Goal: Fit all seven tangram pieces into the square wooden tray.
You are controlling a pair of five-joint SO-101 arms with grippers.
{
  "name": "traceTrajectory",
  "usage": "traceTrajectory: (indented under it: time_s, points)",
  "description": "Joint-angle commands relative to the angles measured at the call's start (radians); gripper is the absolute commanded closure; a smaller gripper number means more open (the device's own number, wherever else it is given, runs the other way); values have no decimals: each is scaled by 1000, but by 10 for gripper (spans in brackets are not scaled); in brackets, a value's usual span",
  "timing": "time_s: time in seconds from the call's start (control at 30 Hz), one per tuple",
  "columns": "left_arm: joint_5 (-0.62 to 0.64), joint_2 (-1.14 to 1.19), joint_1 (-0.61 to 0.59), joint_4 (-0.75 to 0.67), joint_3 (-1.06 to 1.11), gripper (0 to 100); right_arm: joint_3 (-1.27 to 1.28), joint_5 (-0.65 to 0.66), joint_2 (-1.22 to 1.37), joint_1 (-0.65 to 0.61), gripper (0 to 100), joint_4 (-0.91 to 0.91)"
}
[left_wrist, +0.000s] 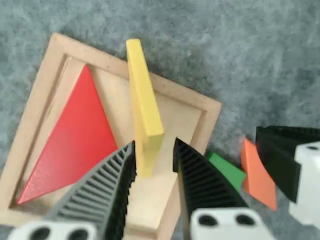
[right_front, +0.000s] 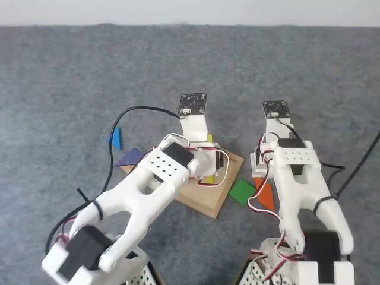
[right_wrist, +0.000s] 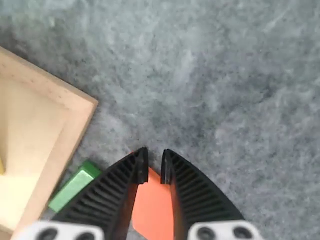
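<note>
The yellow piece [left_wrist: 145,115] stands on edge over the square wooden tray [left_wrist: 45,100], with the left gripper [left_wrist: 154,150] open around one end. It is probably standing upright so it can be tipped flat beside the red triangle [left_wrist: 75,145] already lying in the tray. Just outside the tray lie the green piece [left_wrist: 227,170] and the orange piece [right_wrist: 152,205]. The right gripper [right_wrist: 154,162] sits over the orange one, likely staged for the next pick, though whether it grips cannot be told.
</note>
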Motion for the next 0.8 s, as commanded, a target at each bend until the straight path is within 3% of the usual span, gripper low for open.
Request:
traceTrajectory:
  time_s: [0.0, 0.2, 0.4, 0.47, 0.57, 0.7, 0.77]
  points:
    - [-71, -172, 2, 64, -45, 875, -61, 9, -8, -8, 940, 15]
    - [-143, -552, -80, 123, 38, 878, -60, 11, -70, -4, 940, 47]
    - [-206, -1059, -450, 147, 206, 915, -23, 106, -348, -45, 935, 104]
    - [-278, -1178, -551, 109, 317, 953, 3, 146, -440, -127, 926, 119]
    - [-436, -1297, -620, 92, 473, 989, 17, 178, -507, -303, 834, 165]
    - [-562, -1376, -723, 100, 605, 989, -25, 153, -475, -486, 675, 179]
    - [-617, -1404, -764, 98, 662, 989, -60, 115, -441, -550, 647, 177]
